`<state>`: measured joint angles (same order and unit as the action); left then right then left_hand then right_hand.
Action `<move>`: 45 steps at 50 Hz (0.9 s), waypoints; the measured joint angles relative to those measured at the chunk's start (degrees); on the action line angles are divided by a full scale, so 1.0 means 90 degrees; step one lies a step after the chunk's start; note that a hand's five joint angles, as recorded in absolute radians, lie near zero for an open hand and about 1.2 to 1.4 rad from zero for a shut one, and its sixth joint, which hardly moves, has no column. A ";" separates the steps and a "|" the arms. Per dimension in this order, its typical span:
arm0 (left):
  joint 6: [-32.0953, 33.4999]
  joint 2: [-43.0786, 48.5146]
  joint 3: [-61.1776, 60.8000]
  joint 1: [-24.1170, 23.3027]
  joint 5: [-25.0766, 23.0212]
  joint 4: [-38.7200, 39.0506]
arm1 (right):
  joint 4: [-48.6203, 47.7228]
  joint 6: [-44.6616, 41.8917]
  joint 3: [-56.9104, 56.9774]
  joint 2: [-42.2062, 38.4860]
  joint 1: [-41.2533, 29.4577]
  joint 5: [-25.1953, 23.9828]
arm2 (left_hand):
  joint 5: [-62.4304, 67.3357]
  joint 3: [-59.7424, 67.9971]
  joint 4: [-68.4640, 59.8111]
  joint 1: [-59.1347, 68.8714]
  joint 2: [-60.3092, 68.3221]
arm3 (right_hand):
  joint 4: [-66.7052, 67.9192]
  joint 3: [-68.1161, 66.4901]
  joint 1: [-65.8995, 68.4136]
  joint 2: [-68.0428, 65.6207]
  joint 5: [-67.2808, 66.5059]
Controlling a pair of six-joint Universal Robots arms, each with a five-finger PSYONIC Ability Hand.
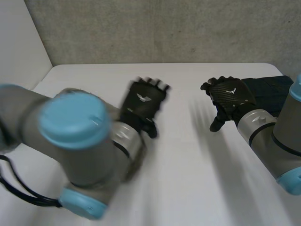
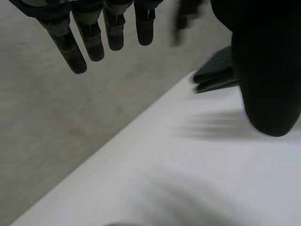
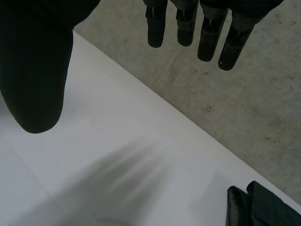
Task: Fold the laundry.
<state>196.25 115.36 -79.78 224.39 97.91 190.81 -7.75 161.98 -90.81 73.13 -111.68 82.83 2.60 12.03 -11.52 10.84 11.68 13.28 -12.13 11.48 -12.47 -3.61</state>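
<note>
A dark folded cloth lies at the table's far right corner, partly behind my right arm. My right hand hovers just left of it, open and empty, fingers straight over the table's far edge. The cloth lies apart from that hand in the right wrist view. My left hand is raised over the middle of the table, open with nothing in it. Its fingers are straight, and beyond its thumb I see the stacked cloth near the table's edge.
The white table spreads bare between and in front of both hands. A grey wall runs behind its far edge, and a white panel stands at the left. My left arm's big joint is in the near left.
</note>
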 measured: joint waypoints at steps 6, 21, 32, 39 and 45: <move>0.0329 -0.0652 -0.0413 0.1079 0.0025 -0.0308 | 0.0297 0.0001 0.0034 -0.0013 -0.0061 -0.0028 | 0.0001 0.0000 0.0000 0.0000 0.0000 | 0.0000 0.0000 0.0000 0.0000 -0.0002; 0.1585 -0.0045 -0.1045 0.2059 -0.0624 -0.0541 | 0.0810 -0.0061 0.0132 -0.0062 -0.0165 -0.0074 | 0.0010 0.0016 -0.0024 0.0022 0.0025 | 0.0002 0.0000 0.0000 0.0001 0.0003; 0.1563 0.0730 -0.0505 0.1762 -0.0715 -0.0187 | 0.0793 -0.0094 0.0106 -0.0070 -0.0105 -0.0082 | 0.5544 0.5676 -0.5787 0.6131 0.5762 | 0.0002 0.0000 0.0000 0.0001 0.0001; 0.1449 0.0827 0.0080 0.1255 -0.0549 -0.0144 | 0.0785 -0.0092 0.0233 -0.0055 -0.0062 -0.0077 | 0.5775 0.6220 -0.6329 0.6132 0.6296 | 0.0002 0.0000 0.0000 0.0001 0.0002; 0.1121 0.0816 0.0909 0.0658 -0.0313 -0.0032 | 0.0774 -0.0074 0.0456 -0.0020 0.0081 -0.0018 | 0.5775 0.6221 -0.6339 0.6132 0.6301 | 0.0002 0.0000 0.0000 0.0000 0.0004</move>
<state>206.34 122.70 -71.60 230.32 95.09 190.52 -0.78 161.31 -86.70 72.95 -110.96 82.67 54.57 68.02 -68.57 66.03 68.38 13.30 -12.13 11.48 -12.47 -3.58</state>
